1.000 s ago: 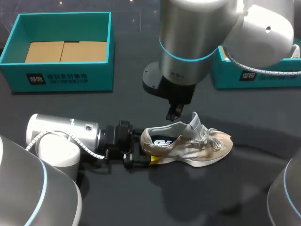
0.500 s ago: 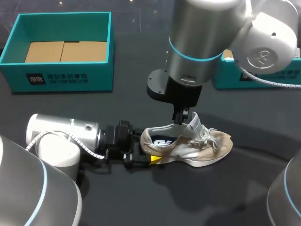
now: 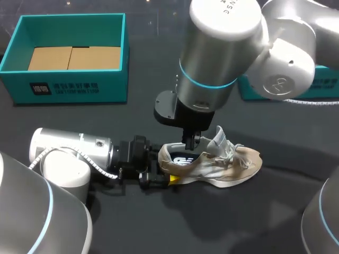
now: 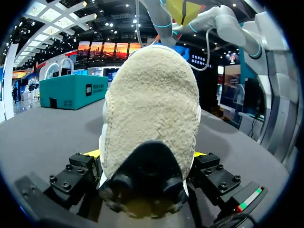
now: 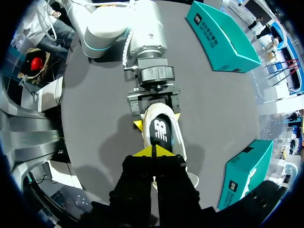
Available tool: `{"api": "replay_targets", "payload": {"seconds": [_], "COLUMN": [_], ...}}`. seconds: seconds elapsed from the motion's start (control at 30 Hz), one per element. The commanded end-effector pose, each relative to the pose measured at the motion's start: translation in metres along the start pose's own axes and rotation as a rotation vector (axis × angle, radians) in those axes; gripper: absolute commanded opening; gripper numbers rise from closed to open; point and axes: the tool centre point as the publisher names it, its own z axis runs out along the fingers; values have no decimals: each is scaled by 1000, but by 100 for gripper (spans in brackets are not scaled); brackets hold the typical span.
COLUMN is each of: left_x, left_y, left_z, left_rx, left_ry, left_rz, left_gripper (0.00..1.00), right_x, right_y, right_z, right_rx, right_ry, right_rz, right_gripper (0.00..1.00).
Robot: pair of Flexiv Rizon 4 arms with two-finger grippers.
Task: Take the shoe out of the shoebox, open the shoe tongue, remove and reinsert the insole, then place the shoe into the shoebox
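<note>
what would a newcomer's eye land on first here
The bulky right arm fills the middle of the head view, with the right gripper hanging over the opening of the beige shoe at the table's centre. The left gripper has its jaws clamped on the shoe's heel from both sides. An open teal shoebox sits at the far left.

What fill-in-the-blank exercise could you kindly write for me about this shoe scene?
1. The left hand is shut on the ___ of the shoe.
2. The shoe lies on the ___, outside the teal shoebox.
3. The right hand hangs above the shoe with its fingers ___.
Missing words: heel; table; shut.
</note>
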Motion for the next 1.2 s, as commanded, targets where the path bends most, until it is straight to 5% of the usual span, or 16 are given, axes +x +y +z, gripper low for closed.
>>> {"api": "replay_targets", "payload": {"seconds": [0.03, 0.13, 0.33, 0.4, 0.8, 1.2], "left_x": [2, 2, 2, 2, 2, 2], "left_y": [2, 2, 2, 2, 2, 2], "left_z": [-1, -1, -1, -1, -1, -1], "left_rx": [-1, -1, -1, -1, -1, -1], "left_ry": [0, 0, 0, 0, 0, 0], "left_rz": [1, 1, 1, 1, 1, 1], "left_gripper": [0, 0, 0, 0, 0, 0], "right_x": [0, 0, -5, -5, -5, -13], "right_y": [4, 4, 13, 7, 7, -5], "right_z": [2, 2, 37, 42, 42, 81], "right_rx": [8, 8, 91, 21, 21, 39], "right_ry": [0, 0, 7, 37, 37, 23], "right_rz": [2, 2, -8, 38, 38, -1], "right_gripper": [0, 0, 0, 0, 0, 0]}}
